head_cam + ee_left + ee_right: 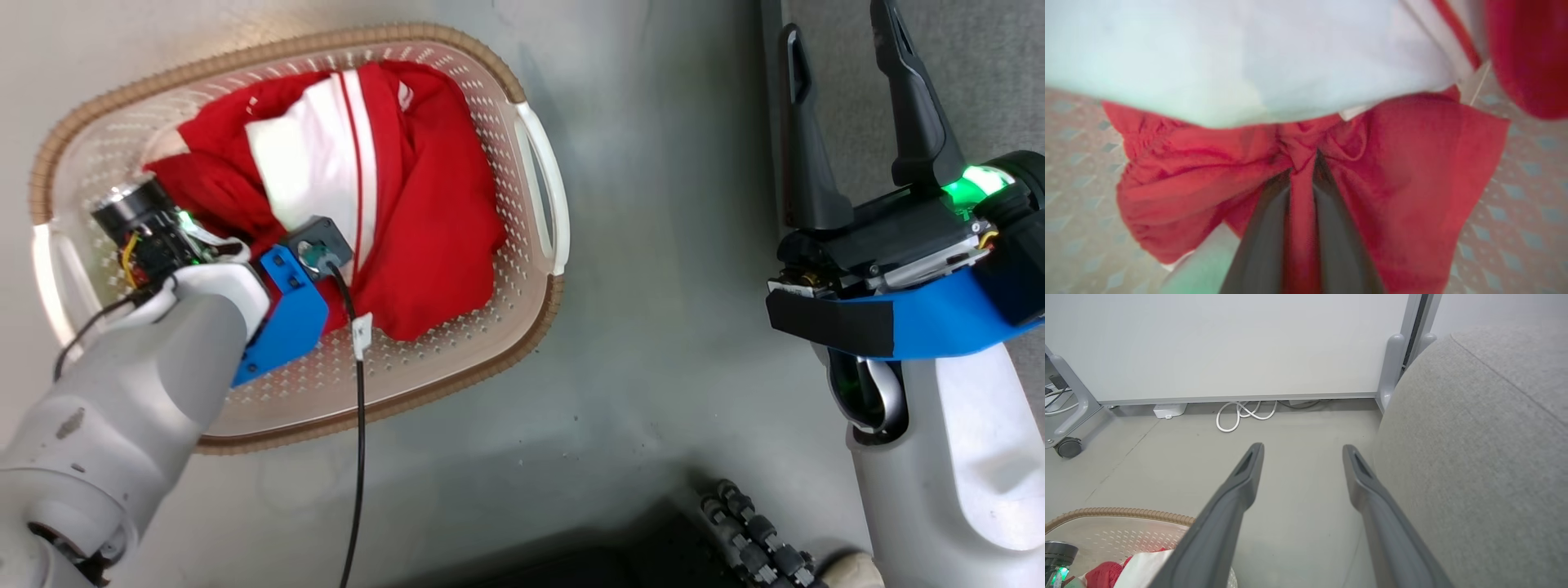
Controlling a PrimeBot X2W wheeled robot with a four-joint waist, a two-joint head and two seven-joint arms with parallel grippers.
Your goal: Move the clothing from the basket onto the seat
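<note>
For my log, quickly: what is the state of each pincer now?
Left pincer: closed on a fold of the red clothing.
Right pincer: open, holding nothing.

A test lab staged as a home: a grey sofa (1474, 465) on bare floor (1298, 433), a white partition panel (1229, 343) on feet just beside it, loose cable (1241, 415) and a caster wheel (1068, 447) farther along.

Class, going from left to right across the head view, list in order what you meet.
basket's left handle → clothing → basket's right handle → bare floor → right gripper, jaws open
</note>
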